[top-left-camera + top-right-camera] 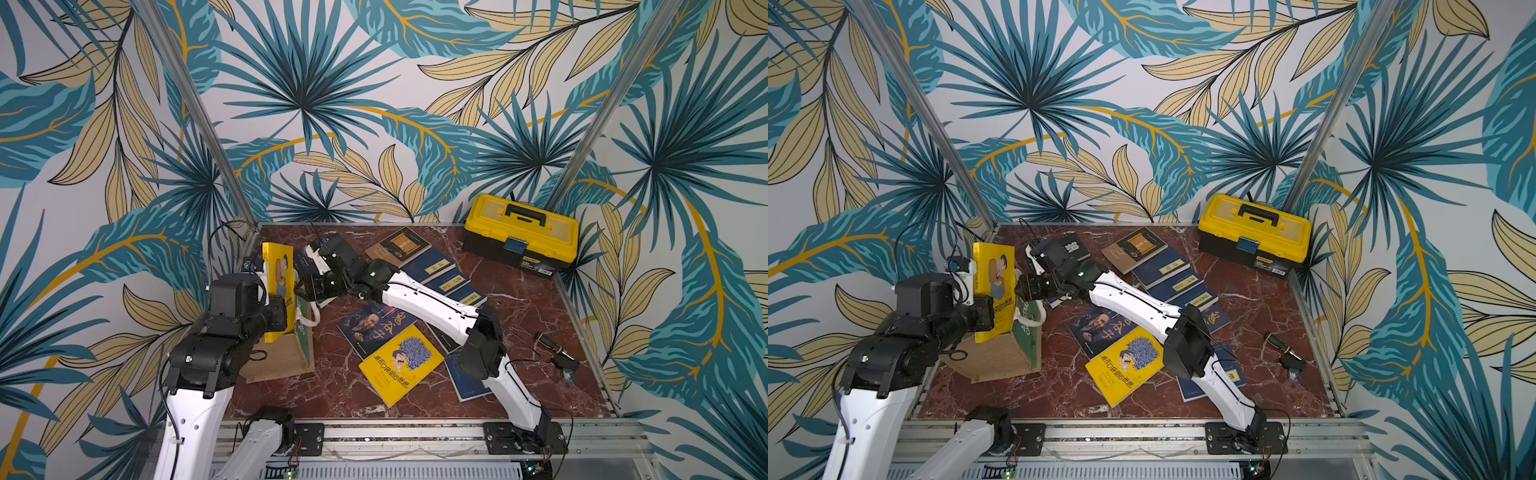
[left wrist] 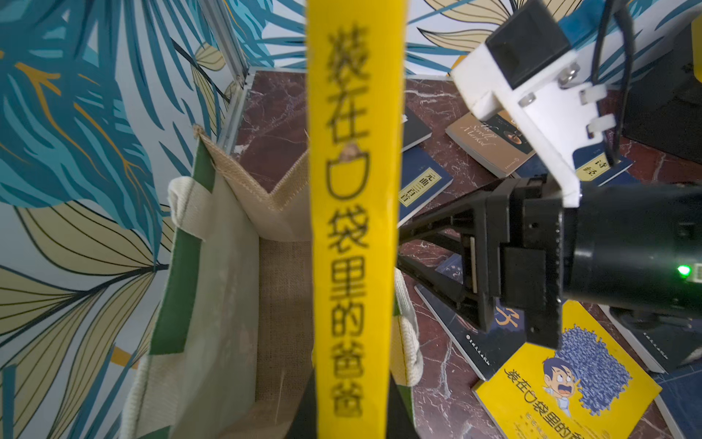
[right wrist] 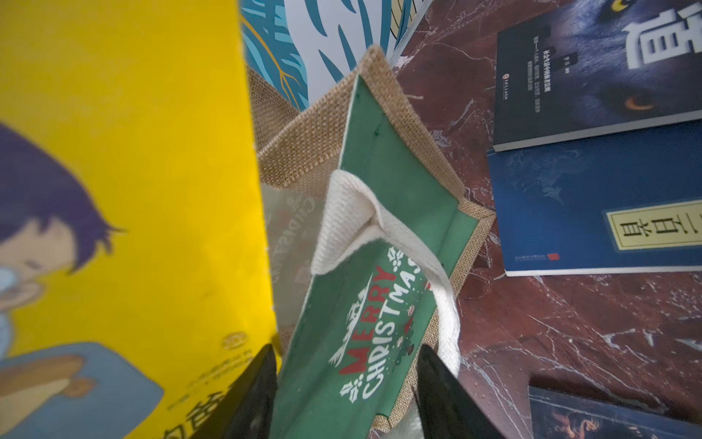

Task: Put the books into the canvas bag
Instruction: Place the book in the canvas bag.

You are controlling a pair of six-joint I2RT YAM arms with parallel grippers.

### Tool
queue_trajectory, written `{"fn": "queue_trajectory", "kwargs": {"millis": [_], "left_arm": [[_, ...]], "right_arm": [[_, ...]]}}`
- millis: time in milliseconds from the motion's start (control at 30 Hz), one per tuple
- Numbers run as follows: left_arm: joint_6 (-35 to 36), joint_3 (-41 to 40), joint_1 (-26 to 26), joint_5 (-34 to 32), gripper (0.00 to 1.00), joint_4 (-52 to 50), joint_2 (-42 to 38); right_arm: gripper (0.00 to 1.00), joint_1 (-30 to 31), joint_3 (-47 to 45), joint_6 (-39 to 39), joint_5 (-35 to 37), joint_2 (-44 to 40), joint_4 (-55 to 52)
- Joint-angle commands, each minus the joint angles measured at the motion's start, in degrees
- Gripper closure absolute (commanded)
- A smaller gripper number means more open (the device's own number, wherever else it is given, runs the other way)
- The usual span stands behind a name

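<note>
Yellow book [image 2: 355,228] in left gripper [image 2: 353,418]: smooth paper cover, slight sheen, spine intact. Canvas bag [image 3: 296,152] at right gripper [image 3: 345,357]: rough tan jute weave, matt green printed panel. Its handle [image 3: 353,213] is white woven webbing. Right gripper is matt black plastic. Table [image 1: 519,316] beneath: polished red marble look. Toolbox [image 1: 521,232], well beyond right gripper: smooth yellow-black plastic.

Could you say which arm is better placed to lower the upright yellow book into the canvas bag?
Left. The left claw is shut on the upright yellow book over the open canvas bag; the right claw, open, straddles its green wall.
</note>
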Motion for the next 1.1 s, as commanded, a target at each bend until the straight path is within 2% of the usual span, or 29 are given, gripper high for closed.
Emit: {"fn": "queue_trajectory", "kwargs": {"millis": [0, 133, 300, 433, 533, 633, 900, 967, 1067], "left_arm": [[-1.8, -0.2, 0.2, 3.3, 1.0, 1.5, 0.1], [-2.9, 0.1, 0.3, 2.2, 1.0, 0.7, 0.7], [-3.6, 1.3, 0.2, -1.8, 1.0, -2.9, 1.4], [-4.3, 1.4, 0.2, -1.7, 1.0, -5.1, 2.3], [-5.0, 1.3, 0.2, -1.3, 1.0, -6.5, 2.9], [-5.0, 0.8, 0.2, -0.4, 1.0, -7.0, 3.2], [-3.7, 0.2, 0.2, 1.5, 1.0, -7.3, 3.7], [-2.4, 0.1, 0.2, 4.9, 1.0, -7.1, 4.3], [-0.4, -0.2, 0.2, 6.6, 1.0, -7.2, 5.6]], "right_arm": [[0.42, 1.5, 1.3, -1.7, 0.5, 2.0, -1.7], [0.49, 2.1, 2.4, -2.2, 1.1, 3.0, -3.6], [0.69, 2.0, 1.8, -4.1, 4.8, 1.6, -6.0], [0.86, 1.9, -2.4, -4.0, 6.2, -1.3, -3.4], [0.95, 1.8, -5.1, -3.9, 7.2, -3.2, -1.7], [1.0, 1.5, -6.8, -3.7, 7.6, -4.5, -0.8], [1.0, -0.1, -11.8, 0.6, 6.5, -8.0, 2.8], [1.0, -0.6, -12.6, 1.6, 5.8, -8.7, 3.9], [1.0, -1.0, -12.8, 2.7, 4.7, -9.0, 4.6]]}}
